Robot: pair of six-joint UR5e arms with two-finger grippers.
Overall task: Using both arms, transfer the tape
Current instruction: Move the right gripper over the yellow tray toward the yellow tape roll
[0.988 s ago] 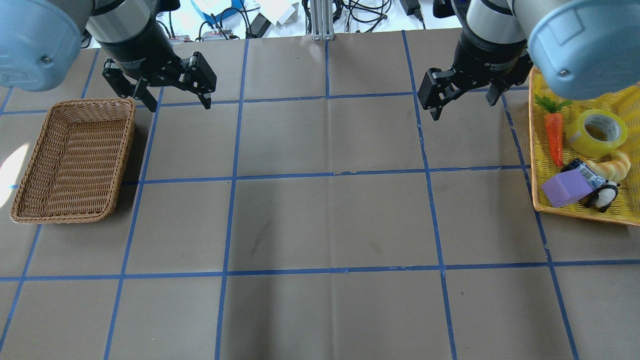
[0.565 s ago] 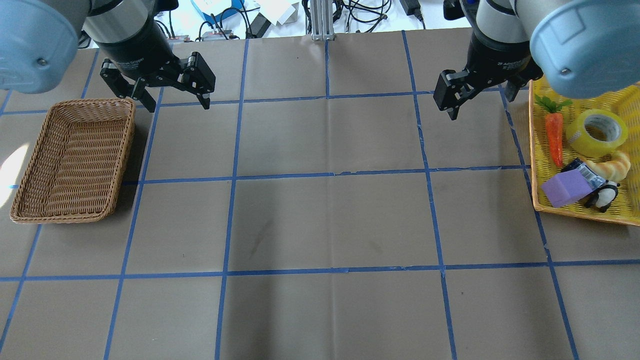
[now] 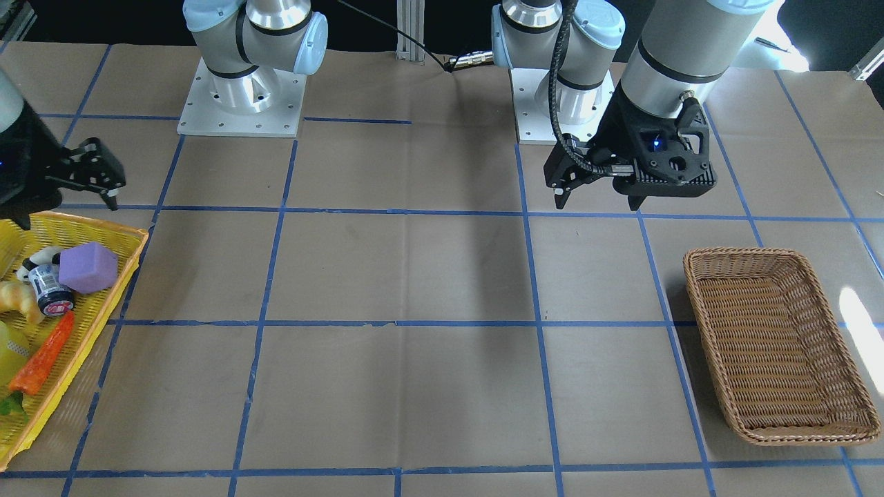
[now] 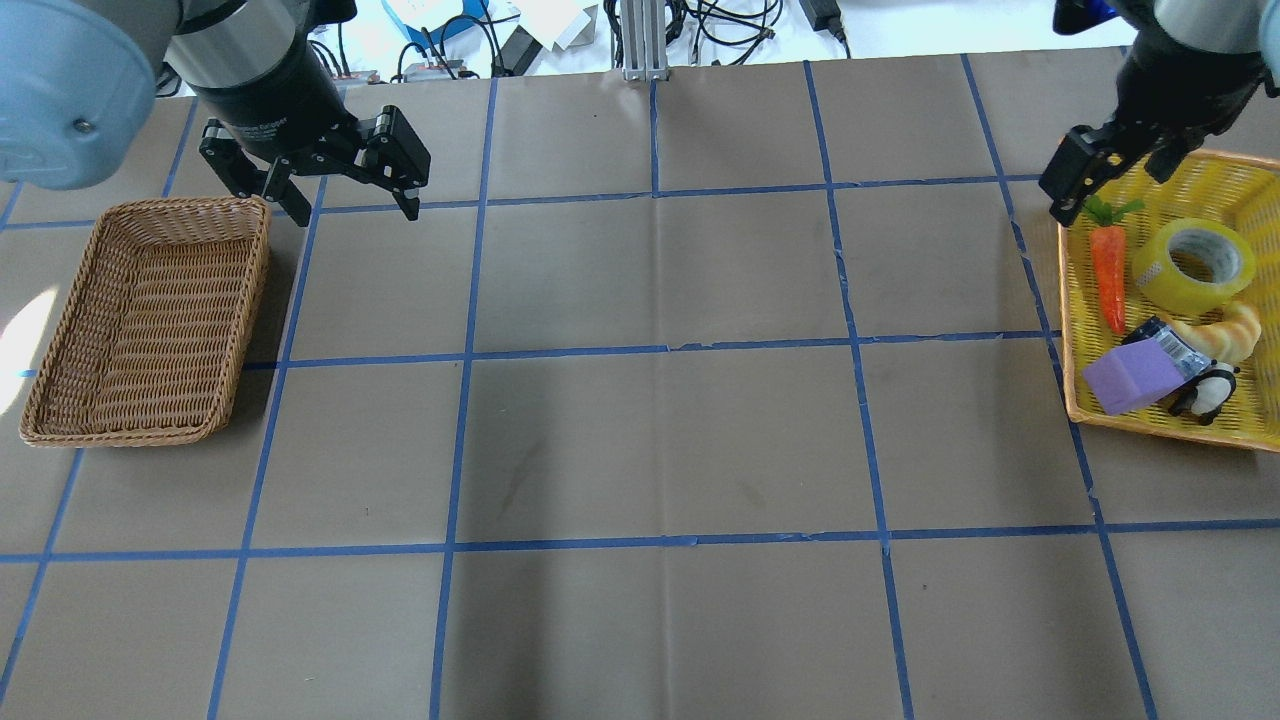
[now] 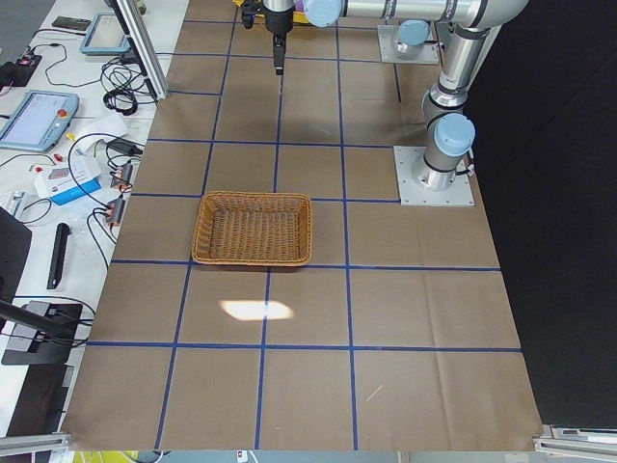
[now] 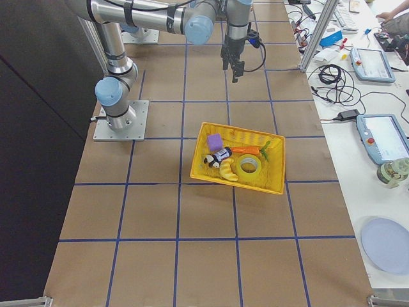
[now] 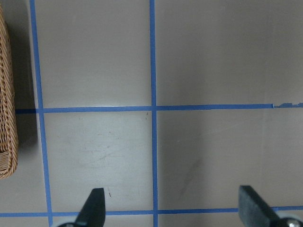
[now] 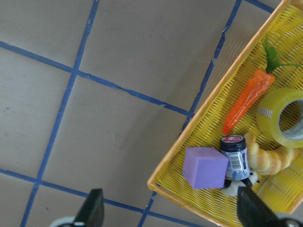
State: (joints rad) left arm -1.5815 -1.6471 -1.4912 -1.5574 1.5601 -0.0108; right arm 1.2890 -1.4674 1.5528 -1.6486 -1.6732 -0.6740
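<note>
The yellow tape roll [image 4: 1195, 262] lies flat in the yellow tray [image 4: 1070, 330] at the right, beside the carrot [image 4: 1107, 275]. It also shows in the right wrist view [image 8: 284, 118] and the exterior right view [image 6: 248, 165]. My right gripper [image 4: 1115, 185] is open and empty, above the tray's far left corner, a little short of the tape. My left gripper [image 4: 355, 208] is open and empty, hanging over the table just past the far right corner of the wicker basket [image 4: 255, 290].
The yellow tray also holds a purple cube [image 4: 1130, 378], a croissant [image 4: 1220, 335], a small can [image 4: 1165, 340] and a panda toy [image 4: 1205, 390]. The wicker basket [image 3: 690, 276] holds nothing. Brown paper with blue tape lines covers the table.
My right gripper has moved right, from over the table to over the yellow tray's far left corner. The left gripper has hardly moved.
</note>
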